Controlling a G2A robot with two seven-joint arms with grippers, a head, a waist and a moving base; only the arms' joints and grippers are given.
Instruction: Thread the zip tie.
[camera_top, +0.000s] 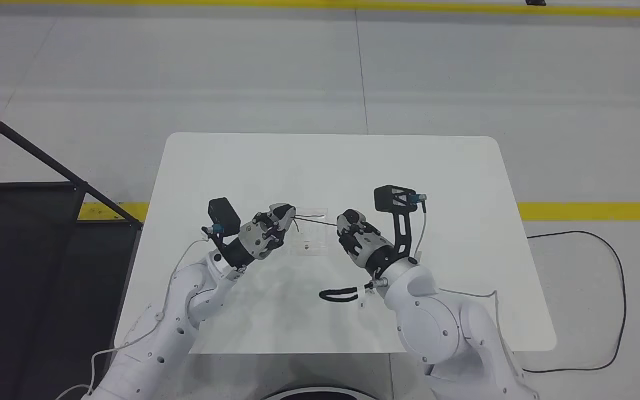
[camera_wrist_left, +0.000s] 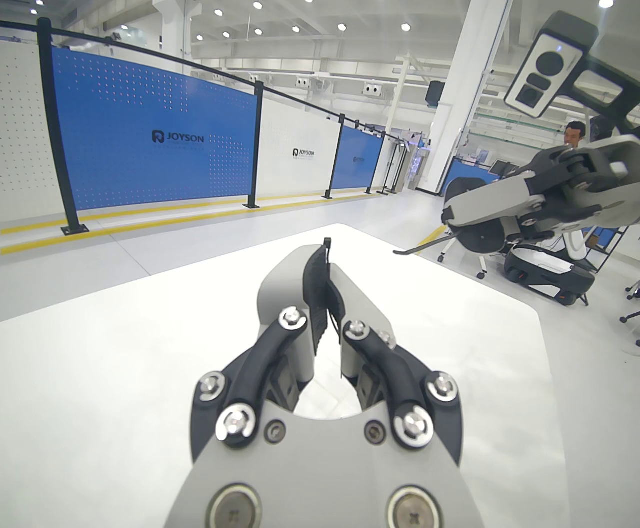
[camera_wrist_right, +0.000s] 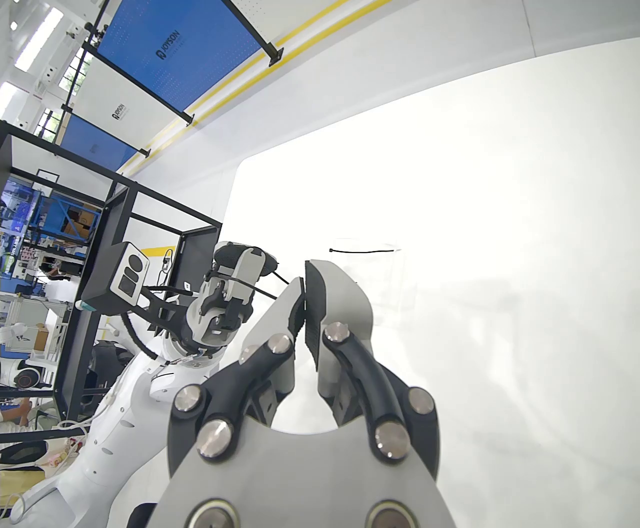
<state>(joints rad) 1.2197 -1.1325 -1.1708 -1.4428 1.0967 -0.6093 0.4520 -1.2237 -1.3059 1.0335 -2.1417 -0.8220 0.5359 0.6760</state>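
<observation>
– Where's the zip tie (camera_wrist_left: 327, 247)?

– Up off the table (camera_top: 450, 170), in the left gripper (camera_wrist_left: 324, 272). The jaws are pressed together on it. Its little square head pokes out just past the fingertips, and the strap runs back between the pads.

– And the other arm?

– The right gripper (camera_wrist_right: 305, 282) faces the left one over the middle of the table, near it but not touching. Its jaws are pinched together as well, on a thin black tail (camera_wrist_left: 420, 245) that sticks out of the tips towards the left gripper.

– Is that tail in the head?

– No. Seen from the left wrist, the tip hangs in the air off to one side of the head, apart from it. Whether the tail is the far end of the same tie, I can't tell from here.

– Anything else lying about?

– A spare tie (camera_wrist_right: 362, 251) lies straight and flat on the white top, just beyond the right gripper's tips. A loop of the arm's own cable, also black, shows nearer the robot, beside the right forearm.
</observation>
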